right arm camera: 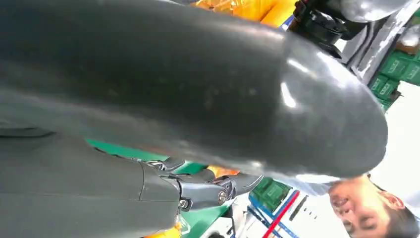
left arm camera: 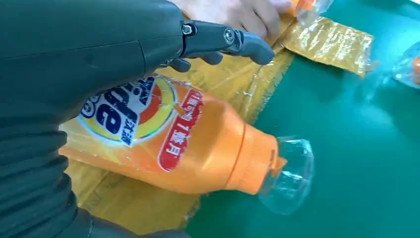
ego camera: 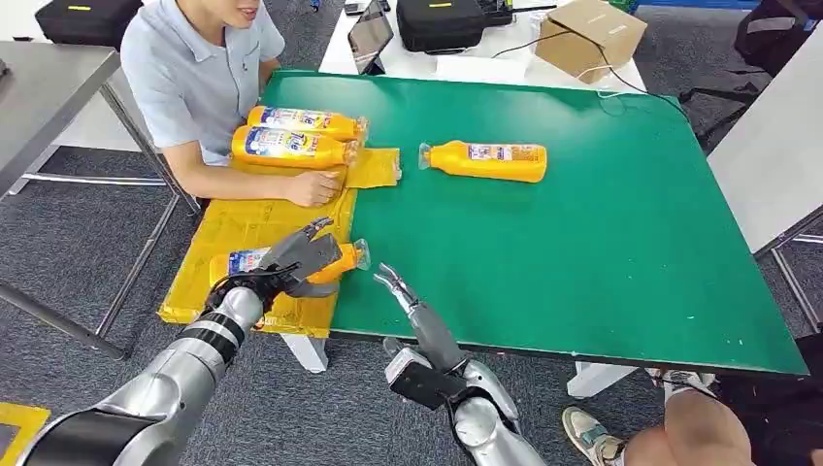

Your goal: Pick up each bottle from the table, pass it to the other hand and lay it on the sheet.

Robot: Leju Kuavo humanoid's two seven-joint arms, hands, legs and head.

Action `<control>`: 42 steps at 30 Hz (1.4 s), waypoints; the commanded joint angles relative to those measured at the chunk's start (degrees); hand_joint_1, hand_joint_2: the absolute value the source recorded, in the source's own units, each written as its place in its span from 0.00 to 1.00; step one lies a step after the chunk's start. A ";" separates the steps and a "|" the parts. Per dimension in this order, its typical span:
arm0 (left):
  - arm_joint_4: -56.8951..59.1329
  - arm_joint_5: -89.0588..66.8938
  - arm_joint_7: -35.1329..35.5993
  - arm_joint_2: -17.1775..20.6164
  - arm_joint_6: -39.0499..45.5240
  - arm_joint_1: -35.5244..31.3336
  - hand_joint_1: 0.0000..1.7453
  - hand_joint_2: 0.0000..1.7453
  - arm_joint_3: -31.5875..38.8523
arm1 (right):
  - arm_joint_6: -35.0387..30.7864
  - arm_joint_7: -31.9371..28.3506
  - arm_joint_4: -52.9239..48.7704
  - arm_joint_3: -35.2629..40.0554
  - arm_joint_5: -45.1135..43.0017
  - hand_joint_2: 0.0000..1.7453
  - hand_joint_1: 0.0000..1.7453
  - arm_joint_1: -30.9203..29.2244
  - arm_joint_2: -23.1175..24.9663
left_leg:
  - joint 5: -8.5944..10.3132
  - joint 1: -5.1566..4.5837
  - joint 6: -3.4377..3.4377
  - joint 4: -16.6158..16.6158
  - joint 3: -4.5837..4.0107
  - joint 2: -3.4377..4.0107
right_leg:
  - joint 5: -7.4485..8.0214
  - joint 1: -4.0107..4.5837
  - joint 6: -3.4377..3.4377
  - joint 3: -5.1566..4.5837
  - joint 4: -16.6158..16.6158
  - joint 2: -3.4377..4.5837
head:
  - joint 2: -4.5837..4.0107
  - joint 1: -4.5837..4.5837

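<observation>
Grey carpet (ego camera: 58, 252) is seen around a green counter (ego camera: 602, 243), with a white table (ego camera: 427, 60) behind it carrying a black case (ego camera: 442, 21) and a cardboard box (ego camera: 590, 37). A yellow sheet (ego camera: 233, 228) is spread over the counter's left edge, running from near to far. A person in a light blue shirt (ego camera: 194, 73) is seated at the far left, one hand (ego camera: 315, 186) resting on the sheet.

Four orange bottles are counted. Two bottles (ego camera: 296, 136) are laid side by side at the far end of the sheet, just beside the person's hand. One lone bottle (ego camera: 490, 160) is lying on bare green, right of the sheet, well apart from the robot's hands. A fourth bottle (left arm camera: 193, 144) is lying on its side over the sheet's near right edge, its clear cap (left arm camera: 289, 173) jutting over the green.

The left hand (ego camera: 296, 260) is open over this bottle, fingers (left arm camera: 233, 42) stretched across its top, not grasping it. The right hand (ego camera: 400, 289) is raised over the counter's near edge, just right of the cap, fingers released and holding nothing.
</observation>
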 commanded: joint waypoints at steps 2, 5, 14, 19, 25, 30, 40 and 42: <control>-1.14 2.06 -0.60 -0.87 -0.55 1.30 0.00 1.00 3.25 | -0.30 -0.12 4.83 -0.51 -0.09 0.00 0.00 -2.71 -1.05 | -0.02 0.03 -0.04 -0.05 0.08 0.07 | -0.01 0.04 -0.06 0.05 -0.06 0.03 | 0.00 0.00; -11.93 16.86 -4.89 -2.17 -0.64 5.79 0.00 1.00 7.90 | -1.28 -0.46 4.37 -0.52 -0.23 0.00 0.00 -1.54 -1.23 | -0.03 0.04 -0.04 -0.04 0.06 0.10 | -0.01 0.05 -0.05 0.03 -0.05 0.06 | 0.00 0.00; -58.10 45.33 -10.86 -3.60 13.49 26.53 0.00 1.00 3.87 | -6.65 -0.75 -4.99 -3.37 1.20 0.00 0.00 4.45 -5.10 | -0.09 0.02 -0.03 -0.01 -0.16 0.25 | -0.04 0.03 -0.05 -0.22 -0.05 0.16 | 0.00 0.00; -65.91 54.69 -11.89 -3.55 14.35 31.23 0.00 1.00 3.39 | -14.38 1.75 -6.06 -7.04 12.11 0.00 0.00 4.60 -10.69 | -0.17 0.04 -0.05 0.00 -0.20 0.22 | -0.07 0.06 -0.05 -0.24 -0.10 0.15 | 0.00 0.00; -69.30 58.64 -12.03 -2.83 13.34 38.25 0.00 1.00 4.17 | -15.41 8.21 -6.18 -16.57 23.56 1.00 0.00 3.88 -17.00 | -0.19 0.00 -0.04 -0.04 -0.09 0.24 | -0.08 0.02 -0.06 -0.12 -0.18 0.15 | 0.00 0.02; -69.05 57.06 -12.23 -3.11 13.03 40.41 0.00 1.00 3.23 | -15.43 11.45 -1.87 -18.64 30.05 1.00 0.00 0.04 -19.01 | -0.21 -0.01 -0.05 -0.02 -0.08 0.30 | -0.07 0.02 -0.07 -0.11 -0.16 0.22 | 0.00 0.02; -68.37 54.49 -12.02 -2.83 12.88 40.38 0.00 1.00 -0.04 | -13.43 15.63 14.75 -18.37 33.80 1.00 0.00 -9.52 -19.65 | -0.13 0.01 -0.05 -0.03 -0.19 0.25 | 0.00 0.05 -0.04 -0.23 -0.14 0.19 | 0.00 0.00; -67.16 54.66 -11.59 -2.78 12.57 39.41 0.00 1.00 -0.54 | -13.71 16.11 18.84 -18.48 34.34 1.00 0.00 -12.25 -19.68 | -0.15 0.04 -0.07 -0.02 -0.08 0.29 | -0.02 0.08 -0.07 -0.12 -0.16 0.20 | 0.00 -0.02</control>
